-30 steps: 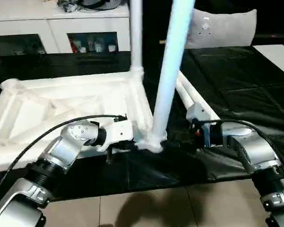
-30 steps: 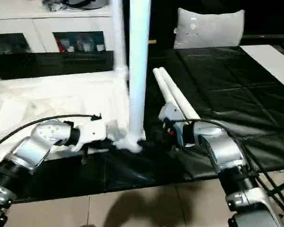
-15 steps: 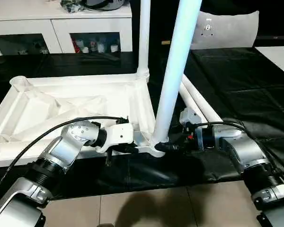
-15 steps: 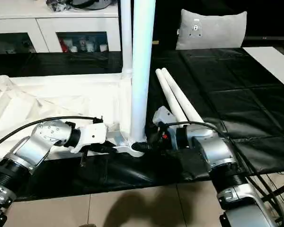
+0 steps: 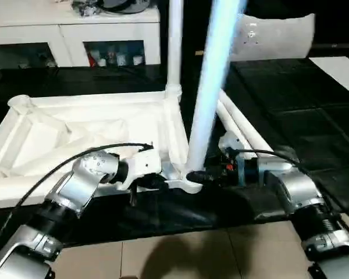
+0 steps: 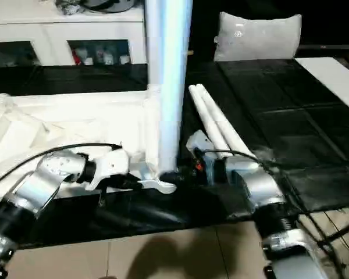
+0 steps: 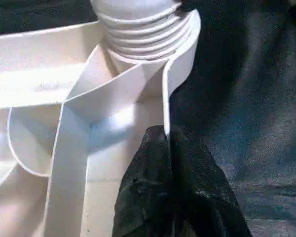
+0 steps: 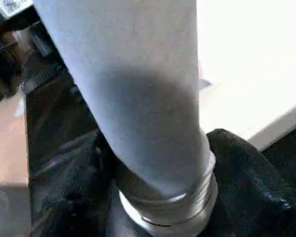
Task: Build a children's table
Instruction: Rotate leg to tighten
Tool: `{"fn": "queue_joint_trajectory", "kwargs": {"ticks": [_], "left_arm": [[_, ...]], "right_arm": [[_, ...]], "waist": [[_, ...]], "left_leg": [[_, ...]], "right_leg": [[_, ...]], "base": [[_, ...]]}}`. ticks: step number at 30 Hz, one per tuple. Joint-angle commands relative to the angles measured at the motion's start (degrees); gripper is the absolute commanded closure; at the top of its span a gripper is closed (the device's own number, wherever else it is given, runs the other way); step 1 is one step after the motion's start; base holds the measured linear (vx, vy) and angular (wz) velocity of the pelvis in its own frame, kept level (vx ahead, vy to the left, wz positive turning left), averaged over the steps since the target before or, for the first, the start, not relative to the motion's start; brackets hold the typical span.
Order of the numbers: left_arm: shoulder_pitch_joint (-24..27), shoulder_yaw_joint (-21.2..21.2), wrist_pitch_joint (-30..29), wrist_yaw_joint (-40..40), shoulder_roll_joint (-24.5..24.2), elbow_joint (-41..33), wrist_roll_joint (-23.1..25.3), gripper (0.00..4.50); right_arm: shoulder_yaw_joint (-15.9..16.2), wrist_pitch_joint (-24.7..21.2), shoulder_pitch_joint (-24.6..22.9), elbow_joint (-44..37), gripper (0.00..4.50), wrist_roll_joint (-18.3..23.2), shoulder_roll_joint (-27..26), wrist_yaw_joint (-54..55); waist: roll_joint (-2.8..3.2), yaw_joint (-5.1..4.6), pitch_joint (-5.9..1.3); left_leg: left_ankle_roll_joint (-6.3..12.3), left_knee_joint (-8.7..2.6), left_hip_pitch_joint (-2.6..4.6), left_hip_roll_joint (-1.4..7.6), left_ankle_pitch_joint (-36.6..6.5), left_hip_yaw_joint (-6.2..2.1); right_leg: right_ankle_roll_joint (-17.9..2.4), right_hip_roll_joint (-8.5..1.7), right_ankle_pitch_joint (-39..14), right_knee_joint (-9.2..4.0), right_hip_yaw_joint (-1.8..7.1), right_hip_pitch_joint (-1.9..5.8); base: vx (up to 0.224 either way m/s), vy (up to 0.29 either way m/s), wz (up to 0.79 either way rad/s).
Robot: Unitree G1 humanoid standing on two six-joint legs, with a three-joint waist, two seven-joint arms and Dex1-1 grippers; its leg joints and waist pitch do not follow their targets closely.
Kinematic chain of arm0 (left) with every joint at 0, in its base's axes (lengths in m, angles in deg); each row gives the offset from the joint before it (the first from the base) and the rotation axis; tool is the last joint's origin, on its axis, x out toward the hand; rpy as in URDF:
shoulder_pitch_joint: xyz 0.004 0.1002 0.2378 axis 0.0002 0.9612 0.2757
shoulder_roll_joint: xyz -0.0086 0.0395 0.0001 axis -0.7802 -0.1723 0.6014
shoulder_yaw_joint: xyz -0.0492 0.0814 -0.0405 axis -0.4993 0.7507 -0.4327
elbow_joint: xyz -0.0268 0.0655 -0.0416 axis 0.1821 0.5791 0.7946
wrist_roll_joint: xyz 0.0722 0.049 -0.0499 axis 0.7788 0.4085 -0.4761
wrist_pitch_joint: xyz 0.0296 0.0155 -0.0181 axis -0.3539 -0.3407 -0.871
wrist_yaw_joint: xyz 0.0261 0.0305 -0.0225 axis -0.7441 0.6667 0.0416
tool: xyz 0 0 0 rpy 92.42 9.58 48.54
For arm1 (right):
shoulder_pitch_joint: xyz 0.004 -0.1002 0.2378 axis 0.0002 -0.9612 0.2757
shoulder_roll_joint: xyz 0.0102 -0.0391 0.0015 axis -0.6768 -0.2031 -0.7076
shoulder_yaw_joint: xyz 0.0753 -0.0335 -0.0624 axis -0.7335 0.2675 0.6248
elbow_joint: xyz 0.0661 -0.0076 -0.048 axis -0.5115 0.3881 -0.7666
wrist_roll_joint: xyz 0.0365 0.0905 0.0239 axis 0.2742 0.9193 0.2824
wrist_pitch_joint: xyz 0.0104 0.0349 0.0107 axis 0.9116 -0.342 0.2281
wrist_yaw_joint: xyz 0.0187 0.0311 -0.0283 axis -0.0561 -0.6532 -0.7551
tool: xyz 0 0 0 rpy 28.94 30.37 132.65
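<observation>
The white table top (image 5: 75, 131) lies ribbed side up on the black-covered work table. One white leg (image 5: 174, 46) stands upright in its far right corner socket. A second leg (image 5: 206, 99) rises from the near right corner socket, leaning slightly. My left gripper (image 5: 160, 181) is shut on the top's thin rim wall (image 7: 166, 98) just beside that socket (image 7: 143, 29). My right gripper (image 5: 198, 176) holds the near leg's base, with black fingers (image 8: 246, 173) on either side of the leg (image 8: 133, 84) above its threaded end (image 8: 172, 212). Two loose legs (image 5: 244, 125) lie side by side behind my right arm.
A white cabinet (image 5: 75, 29) runs along the back and a grey cushion (image 5: 273, 38) stands at the back right. A white panel (image 5: 343, 67) lies at the far right. The work table's front edge drops to a tiled floor (image 5: 180, 256) right under my forearms.
The camera has shifted a little. My right gripper has come in closer around the base of the near leg. My left gripper keeps its hold on the rim.
</observation>
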Motion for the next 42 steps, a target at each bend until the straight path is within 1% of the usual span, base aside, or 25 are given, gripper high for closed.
{"fn": "queue_joint_trajectory", "kwargs": {"ticks": [1, 2, 3, 5, 7, 8, 9, 12, 14, 15, 19, 20, 21, 22, 25, 26, 27, 30, 31, 34, 35, 36, 38, 40, 42], "left_arm": [[1.7, 0.2, -5.3, -5.4, 4.0, -1.1, -0.6, 4.50], [1.9, -0.9, -7.6, -8.0, 5.5, -1.3, -0.8, 4.50], [1.8, -1.9, -10.0, -11.6, 7.5, -1.1, -0.4, 4.50], [1.5, -2.9, -12.6, -15.9, 10.1, -1.0, 0.3, 4.50], [1.2, -3.3, -13.6, -17.6, 11.1, -0.9, 0.7, 4.50], [0.3, -4.4, -16.0, -21.4, 13.8, -1.2, 1.2, 4.50], [0.0, -4.8, -17.0, -22.6, 14.8, -1.6, 1.2, 4.50], [-0.5, -4.6, -17.8, -24.0, 15.8, -2.3, 1.9, 4.50], [-0.4, -3.8, -16.8, -23.9, 15.2, -2.2, 3.0, 4.50], [-0.3, -3.6, -16.3, -23.8, 14.9, -2.2, 3.4, 4.50], [0.0, -3.4, -15.4, -24.2, 13.5, -1.8, 4.1, 4.50], [0.0, -3.4, -14.9, -24.0, 13.0, -1.5, 4.2, 4.50], [0.0, -3.3, -14.8, -24.0, 12.9, -1.4, 4.2, 4.50], [0.0, -3.3, -14.7, -24.0, 12.7, -1.3, 4.2, 4.50], [-0.2, -2.5, -13.0, -23.0, 11.2, -0.5, 4.7, 4.50], [-0.2, -2.3, -11.7, -22.0, 10.6, 0.0, 4.7, 4.50], [-0.4, -2.0, -10.6, -20.7, 9.8, 0.7, 4.7, 4.50], [-0.6, -1.0, -7.9, -17.8, 8.2, 1.7, 4.3, 4.50], [-0.7, -0.4, -6.4, -16.2, 7.4, 2.0, 4.3, 4.50], [-0.8, 1.1, -3.2, -12.6, 5.6, 2.7, 4.1, 4.50], [-0.9, 1.8, -2.2, -11.1, 4.9, 2.9, 4.1, 4.50], [-1.0, 2.4, -0.3, -9.6, 4.1, 3.3, 4.0, 4.50], [-1.1, 3.4, 2.7, -6.7, 2.8, 3.9, 3.8, 4.50], [-1.4, 4.1, 5.2, -4.1, 1.7, 4.7, 3.7, 4.50], [-2.0, 4.8, 7.3, -0.9, 0.4, 5.6, 3.7, 4.50]], "right_arm": [[-0.8, -3.2, 1.2, 1.7, 1.90, -1.4, -3.8, 9.6], [-1.5, -3.8, 1.8, 2.7, 1.90, -1.9, -5.4, 13.2], [-2.4, -4.3, 2.8, 4.6, 1.91, -2.6, -7.5, 18.0], [-3.5, -4.9, 4.1, 7.1, 1.91, -3.5, -9.8, 23.4], [-4.0, -4.9, 4.7, 8.2, 1.91, -3.8, -10.5, 25.3], [-4.9, -4.6, 5.8, 10.5, 1.91, -4.6, -12.0, 29.8], [-5.1, -4.4, 6.1, 11.2, 1.91, -4.8, -12.4, 31.3], [-5.4, -4.2, 6.2, 11.3, 1.91, -5.1, -12.9, 32.7], [-5.7, -3.7, 5.8, 10.7, 1.91, -5.2, -13.2, 32.6], [-6.0, -3.5, 5.7, 10.4, 1.35, -5.0, -13.4, 32.3], [-6.7, -2.9, 5.2, 9.8, 1.15, -4.5, -12.8, 32.2], [-6.9, -2.5, 4.9, 9.2, 0.86, -4.3, -12.4, 31.6], [-6.9, -2.4, 4.8, 9.1, 0.79, -4.2, -12.3, 31.5], [-6.9, -2.2, 4.6, 8.8, 0.74, -4.1, -11.9, 31.1], [-6.9, -1.1, 3.5, 6.8, 0.43, -3.4, -10.2, 28.5], [-7.0, -0.5, 3.0, 5.9, 0.43, -3.1, -9.2, 27.0], [-7.0, 0.3, 2.3, 4.7, 0.31, -2.7, -7.8, 24.6], [-6.5, 1.5, 1.1, 2.0, 0.06, -2.1, -5.2, 19.6], [-5.9, 2.1, 0.8, 1.4, 0.06, -2.2, -3.8, 17.5], [-4.3, 2.9, 0.3, 0.0, 0.06, -2.7, -0.7, 12.8], [-3.7, 3.2, 0.4, -0.3, 0.06, -2.9, 0.5, 10.9], [-3.1, 3.3, 0.5, -0.7, 0.06, -3.1, 1.7, 8.9], [-1.9, 4.3, 0.7, -1.3, 0.06, -3.6, 3.7, 5.4], [-0.8, 5.7, 0.9, -1.6, 0.06, -4.0, 5.3, 2.2], [0.3, 7.3, 1.3, -1.4, 0.06, -4.0, 6.9, -1.8]], "waist": [[-0.29, -0.48, -2.76], [-0.42, -0.59, -2.52], [-0.85, -1.18, -2.67], [-0.59, -1.98, -2.51], [-0.65, -2.42, -2.51], [-0.80, -2.60, -2.57], [-0.70, -2.67, -2.63], [-0.76, -2.44, -2.67], [-0.83, -2.25, -2.84], [-0.82, -2.24, -2.87], [-0.80, -2.05, -2.92], [-0.74, -1.85, -3.00], [-0.72, -1.80, -3.08], [-0.70, -1.71, -3.04], [-0.85, -1.27, -3.40], [-0.42, -1.16, -3.40], [-0.71, -1.23, -3.51], [-0.74, -1.01, -3.32], [-0.64, -1.02, -3.25], [-0.71, -1.02, -3.24], [-0.55, -0.96, -3.27], [-0.66, -1.03, -3.29], [-0.35, -0.77, -3.32], [-0.58, -0.53, -3.37], [-0.61, -0.13, -3.36]], "left_leg": [[2.74, -3.96, -0.94, 2.05, -5.3, 0.31], [2.09, -4.05, -1.02, 1.86, -6.6, 0.25], [0.44, -4.21, -0.82, 1.77, -8.7, 0.16], [-0.15, -4.37, -0.81, 1.67, -10.1, -0.02], [0.25, -4.37, -0.81, 1.54, -11.2, -0.10], [0.69, -4.31, -0.80, 1.57, -11.1, 0.01], [0.66, -4.25, -0.72, 1.61, -10.9, 0.06], [1.54, -4.14, -0.66, 1.55, -10.3, 0.18], [2.39, -4.11, -0.88, 1.62, -8.1, 0.19], [2.55, -4.05, -0.93, 1.59, -7.7, 0.21], [2.85, -3.99, -0.93, 1.60, -6.5, 0.31], [2.83, -3.97, -0.94, 1.66, -6.1, 0.27], [2.87, -3.94, -0.93, 1.70, -5.6, 0.25], [3.02, -3.92, -0.94, 1.74, -5.2, 0.30], [3.88, -3.54, -1.21, 1.69, -2.3, 0.35], [4.03, -3.50, -1.18, 1.68, -2.0, 0.31], [4.54, -3.32, -1.32, 1.60, -1.6, 0.41], [5.08, -3.40, -1.38, 1.65, -3.2, 0.46], [4.93, -3.45, -1.32, 1.66, -3.9, 0.48], [4.84, -3.45, -1.29, 1.72, -4.4, 0.44], [4.86, -3.40, -1.31, 1.72, -4.4, 0.39], [4.83, -3.39, -1.32, 1.77, -4.2, 0.44], [5.16, -3.32, -1.29, 1.74, -4.1, 0.38], [5.24, -3.28, -1.25, 1.79, -4.1, 0.44], [5.34, -3.26, -1.05, 1.92, -4.3, 0.52]], "right_leg": [[-12.5, -3.81, -9.7, -4.16, 3.42, 3.39], [-11.6, -3.79, -12.8, -4.51, 3.31, 3.38], [-9.4, -3.82, -19.0, -4.91, 3.36, 3.35], [-8.5, -3.72, -21.9, -5.40, 3.28, 3.05], [-7.9, -3.65, -22.6, -5.69, 3.26, 2.94], [-7.9, -3.65, -22.0, -5.77, 3.39, 2.80], [-8.3, -3.64, -21.2, -5.66, 3.43, 2.69], [-9.1, -3.56, -18.8, -5.65, 3.50, 2.60], [-9.7, -3.50, -14.7, -5.22, 3.55, 2.80], [-9.9, -3.53, -13.9, -5.15, 3.55, 2.88], [-10.5, -3.54, -12.6, -5.02, 3.56, 2.93], [-10.6, -3.56, -11.7, -4.89, 3.56, 2.97], [-10.8, -3.51, -10.8, -4.73, 3.56, 2.98], [-11.2, -3.46, -9.5, -4.64, 3.55, 2.93], [-12.1, -3.46, -4.1, -3.92, 3.64, 3.12], [-12.3, -3.44, -3.4, -3.85, 3.62, 3.06], [-12.7, -3.34, -1.9, -3.73, 3.62, 3.12], [-12.7, -3.39, -2.7, -3.91, 3.55, 3.17], [-12.6, -3.42, -3.9, -4.08, 3.55, 3.12], [-12.4, -3.40, -4.9, -4.14, 3.53, 3.12], [-12.5, -3.38, -4.6, -4.09, 3.52, 3.16], [-12.6, -3.43, -4.2, -3.99, 3.60, 3.18], [-13.2, -3.43, -3.5, -3.92, 3.53, 3.14], [-13.5, -3.42, -3.1, -3.89, 3.49, 3.15], [-13.7, -3.42, -3.3, -3.80, 3.52, 3.03]], "base": [[0.000, 0.000, 0.00], [0.000, 0.000, 0.00], [0.000, 0.000, 0.00], [0.000, 0.000, 0.00], [0.000, 0.000, 0.00], [0.000, 0.000, 0.00], [0.000, 0.000, 0.00], [0.000, 0.000, 0.00], [0.000, 0.000, 0.00], [0.000, 0.000, 0.00], [0.000, 0.000, 0.00], [0.000, 0.000, 0.00], [0.000, 0.000, 0.00], [0.000, 0.000, 0.00], [0.000, 0.000, 0.00], [0.000, 0.000, 0.00], [0.000, 0.000, 0.00], [0.000, 0.000, 0.00], [0.000, 0.000, 0.00], [0.000, 0.000, 0.00], [0.000, 0.000, 0.00], [0.000, 0.000, 0.00], [0.000, 0.000, 0.00], [0.000, 0.000, 0.00], [0.000, 0.000, 0.00]]}}
